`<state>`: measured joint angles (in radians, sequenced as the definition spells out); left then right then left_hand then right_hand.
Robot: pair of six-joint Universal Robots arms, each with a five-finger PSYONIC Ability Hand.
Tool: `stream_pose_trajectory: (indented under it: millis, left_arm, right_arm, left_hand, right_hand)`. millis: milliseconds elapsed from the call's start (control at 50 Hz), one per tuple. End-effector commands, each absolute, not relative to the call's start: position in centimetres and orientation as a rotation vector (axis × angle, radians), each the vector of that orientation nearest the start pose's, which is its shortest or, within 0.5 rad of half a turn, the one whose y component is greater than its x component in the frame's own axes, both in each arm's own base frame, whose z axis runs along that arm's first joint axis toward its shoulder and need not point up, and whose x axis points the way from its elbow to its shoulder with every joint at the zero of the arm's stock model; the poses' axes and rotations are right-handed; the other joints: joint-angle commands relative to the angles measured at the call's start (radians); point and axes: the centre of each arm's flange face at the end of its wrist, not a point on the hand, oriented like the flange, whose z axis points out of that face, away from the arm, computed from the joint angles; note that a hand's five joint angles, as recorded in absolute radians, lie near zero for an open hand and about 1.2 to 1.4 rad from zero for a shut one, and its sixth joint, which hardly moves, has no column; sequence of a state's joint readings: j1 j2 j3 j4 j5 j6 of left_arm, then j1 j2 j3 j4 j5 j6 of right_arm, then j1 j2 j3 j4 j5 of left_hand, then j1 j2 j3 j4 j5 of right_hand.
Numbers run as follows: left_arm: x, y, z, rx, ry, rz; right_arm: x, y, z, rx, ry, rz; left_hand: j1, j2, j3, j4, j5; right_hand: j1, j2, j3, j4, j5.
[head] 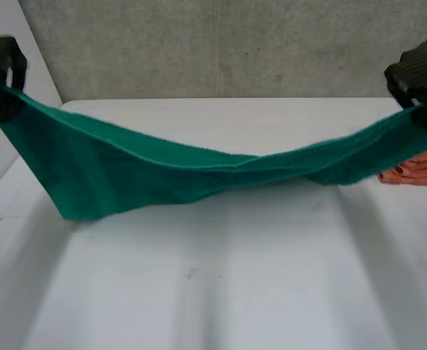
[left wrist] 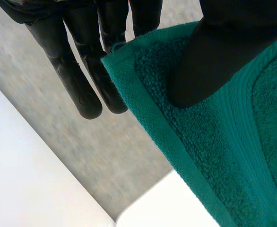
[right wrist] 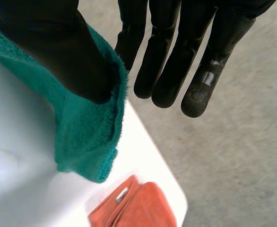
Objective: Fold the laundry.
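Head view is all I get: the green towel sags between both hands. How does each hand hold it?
Observer: The left hand pinches a hemmed corner of the towel under its thumb.
Operator: And the right?
Observer: The right hand clamps the towel's edge too, thumb on top, other fingers straight beside it.
Operator: That orange cloth?
Observer: The orange cloth lies folded by the rounded corner of the table, apart from the towel.
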<state>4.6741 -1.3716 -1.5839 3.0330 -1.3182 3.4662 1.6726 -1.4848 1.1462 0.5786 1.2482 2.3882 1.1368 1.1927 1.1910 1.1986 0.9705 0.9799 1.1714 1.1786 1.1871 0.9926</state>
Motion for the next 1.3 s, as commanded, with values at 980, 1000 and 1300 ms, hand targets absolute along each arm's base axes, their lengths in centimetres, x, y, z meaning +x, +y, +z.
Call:
stream_pose_trajectory:
  millis: [980,1000,1300]
  left_arm:
    - [-23.3,-38.6,18.7,0.711,1.983,-2.187]
    - [-23.0,-38.3,16.6,0.728,2.047,-2.122]
    - [-17.5,-30.7,17.2,0.88,2.156,-1.68]
  right_arm:
    - [24.8,-40.5,20.3,-1.232,2.196,-2.246]
    - [24.8,-40.0,18.5,-1.261,2.234,-2.165]
    - [22.5,-30.0,18.7,-1.687,2.329,-1.747]
  left_hand:
    - [0.259,0.204,0.205,0.198,0.251]
    - [0.259,0.204,0.205,0.198,0.251]
    - [0.259,0.204,0.205,0.198,0.251]
  right_hand:
    - [0.416,0.225,0.218,0.209,0.229]
    - [0.416,0.225,0.218,0.209,0.229]
    - [0.416,0.225,0.218,0.209,0.229]
